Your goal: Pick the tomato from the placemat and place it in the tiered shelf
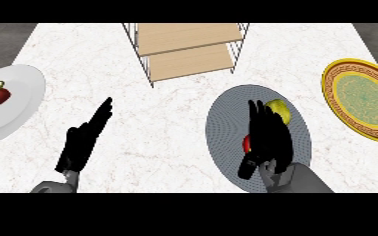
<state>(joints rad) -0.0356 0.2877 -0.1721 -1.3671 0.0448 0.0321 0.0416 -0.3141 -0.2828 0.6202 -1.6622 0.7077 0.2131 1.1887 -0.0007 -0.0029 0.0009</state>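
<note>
Two hands over a pale marbled bench (184, 125); wire tiered shelf (190, 50) with wooden boards sits at the far middle. Grey round placemat (225, 130) lies right of centre, nearer the right arm by a wide margin. Right hand (267, 137) hangs over the placemat, fingers extended and pointing away from the robot, not curled round anything as far as I can tell. Tomato (247, 142) shows only as a red sliver at that hand's left edge, mostly hidden under it, so it sits directly beneath the palm. Yellow fruit, maybe a lemon (279, 110), is just past the fingertips. Left hand (85, 135) rests open at lower left, well apart. Shelf lies up and left of the tomato.
</note>
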